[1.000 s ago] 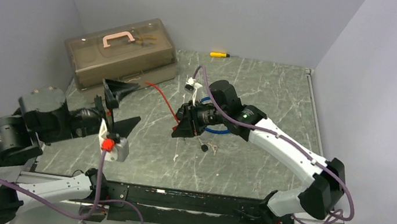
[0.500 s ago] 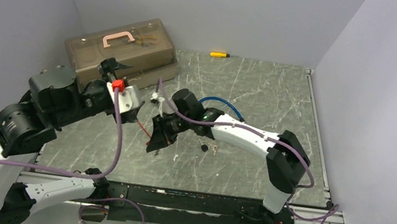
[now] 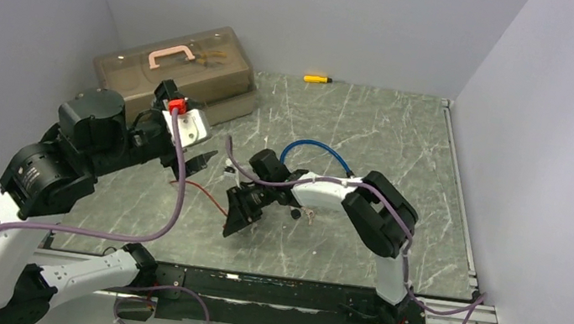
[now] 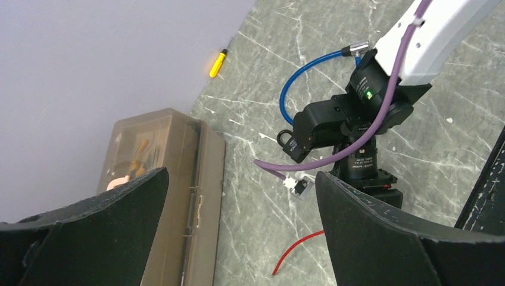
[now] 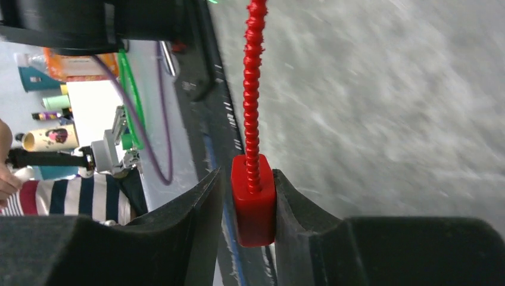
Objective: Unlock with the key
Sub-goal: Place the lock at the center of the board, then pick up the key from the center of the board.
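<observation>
My right gripper [image 3: 239,210] sits low over the middle of the table. It is opening around a red block [image 5: 254,199] at the end of a ribbed red cable [image 5: 253,89], which trails left across the table [image 3: 199,189]. A small silver key [image 3: 308,214] lies on the table beside a small black piece [image 3: 294,212], just right of the right wrist. A blue cable loop [image 3: 315,147] lies behind the right arm. My left gripper [image 3: 179,124] is open and empty, held high at the left near the toolbox. Its jaws stand wide apart in the left wrist view [image 4: 238,238].
A brown translucent toolbox [image 3: 173,74] with a pink handle stands at the back left. A yellow screwdriver [image 3: 316,78] lies by the back wall. Walls close in the left, back and right sides. A black rail [image 3: 265,290] runs along the near edge.
My right gripper has moved left and toward the near edge, taking the red cable with it and leaving the blue cable behind. My left arm has shifted slightly back toward the toolbox.
</observation>
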Motion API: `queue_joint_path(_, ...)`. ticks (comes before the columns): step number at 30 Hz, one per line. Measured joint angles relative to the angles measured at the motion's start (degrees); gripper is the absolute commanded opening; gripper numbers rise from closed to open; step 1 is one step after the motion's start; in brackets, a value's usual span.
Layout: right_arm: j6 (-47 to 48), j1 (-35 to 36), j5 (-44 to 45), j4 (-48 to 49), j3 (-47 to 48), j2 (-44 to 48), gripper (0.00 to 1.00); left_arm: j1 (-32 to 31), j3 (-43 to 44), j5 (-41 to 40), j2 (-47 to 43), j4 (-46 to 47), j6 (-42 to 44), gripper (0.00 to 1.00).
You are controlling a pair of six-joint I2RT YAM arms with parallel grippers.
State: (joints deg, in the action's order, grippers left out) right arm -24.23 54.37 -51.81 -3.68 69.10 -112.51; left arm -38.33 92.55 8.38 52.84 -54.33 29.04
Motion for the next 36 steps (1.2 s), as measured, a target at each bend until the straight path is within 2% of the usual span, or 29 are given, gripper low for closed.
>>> queue_joint_path(3,0.0,-1.7,0.3,1.3,-3.0,-2.8,0.46,0.0,0.3,0.4,1.4,-0.2,-0.3,0.99)
queue_joint_path(4,0.0,-2.0,0.4,1.6,-3.6,-3.7,0.61,0.0,1.0,0.4,2.5,-0.7,-0.5,0.99)
queue_joint_path(5,0.0,-2.1,0.6,1.9,-4.0,-4.2,0.7,0.0,1.6,0.4,3.6,-0.8,-0.9,0.99)
queue_joint_path(7,-1.0,-2.4,-1.4,2.9,-4.4,-4.0,0.79,0.0,2.2,0.3,5.8,-0.8,-1.5,0.99)
queue_joint_path(9,-0.7,-2.4,-0.1,4.1,-4.4,-3.0,0.97,0.0,2.2,0.3,8.0,-1.1,-2.0,0.99)
queue_joint_path(11,-0.7,-2.5,0.2,4.5,-4.4,-2.4,0.99,0.1,1.4,0.3,9.6,-1.2,-2.4,0.99)
queue_joint_path(15,0.8,-3.5,4.7,3.0,-4.1,-0.7,1.0,0.2,-1.3,-0.2,11.1,-1.8,-3.2,0.99)
queue_joint_path(19,2.0,-5.9,12.8,-2.3,-4.1,3.3,1.0,1.3,-2.4,-0.5,12.4,-3.1,-3.2,0.99)
queue_joint_path(24,1.6,-8.6,26.8,-9.6,-4.8,14.6,1.0,7.8,-3.3,2.4,15.1,-3.7,-3.2,0.99)
queue_joint_path(28,-0.6,-10.2,36.1,-12.0,-9.2,25.3,0.99,12.7,-5.0,5.4,17.7,-3.5,-3.0,0.99)
queue_joint_path(29,-1.5,-10.4,38.7,-12.8,-10.6,27.5,0.97,13.5,-6.5,6.3,17.9,-2.9,-2.9,0.99)
queue_joint_path(30,-2.4,-10.5,41.5,-13.9,-11.9,29.2,0.89,13.7,-7.6,6.9,17.9,-2.7,-2.8,0.99)
queue_joint_path(33,-4.8,-10.6,49.2,-16.6,-15.8,31.3,0.51,13.8,-10.8,8.5,17.8,-2.0,-2.7,0.99)
queue_joint_path(34,-5.3,-10.6,51.0,-17.4,-16.9,31.4,0.47,13.7,-11.8,9.0,17.9,-2.0,-2.5,0.99)
queue_joint_path(36,-7.1,-10.6,55.2,-19.1,-19.6,31.4,0.46,13.8,-12.9,9.9,18.3,-2.0,-2.3,0.99)
